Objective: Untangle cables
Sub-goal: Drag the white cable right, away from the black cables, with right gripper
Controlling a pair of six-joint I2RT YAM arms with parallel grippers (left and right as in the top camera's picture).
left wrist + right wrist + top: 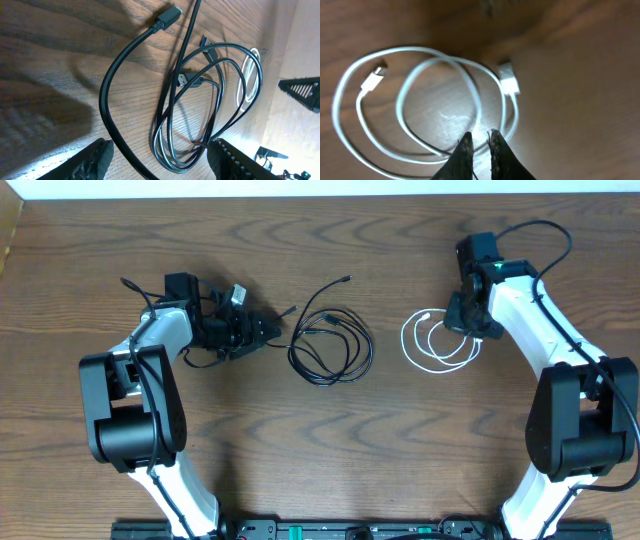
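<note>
The white cable [440,340] lies coiled on the table at the right, and both its plugs show in the right wrist view [420,100]. My right gripper [472,323] sits at the coil's right edge. Its fingertips [479,135] are nearly closed, with a white strand between them. A thin black cable [330,345] lies in a loose coil at the centre and also shows in the left wrist view [200,100]. A second black cable [112,85] with a plug end runs between the part-open jaws of my left gripper [160,160], which sits left of the coil [262,327].
The wooden table [320,440] carries both arms. Thicker black robot wires [545,230] loop off the right arm and others bunch around the left wrist [200,320]. The table's far edge [320,198] runs along the top.
</note>
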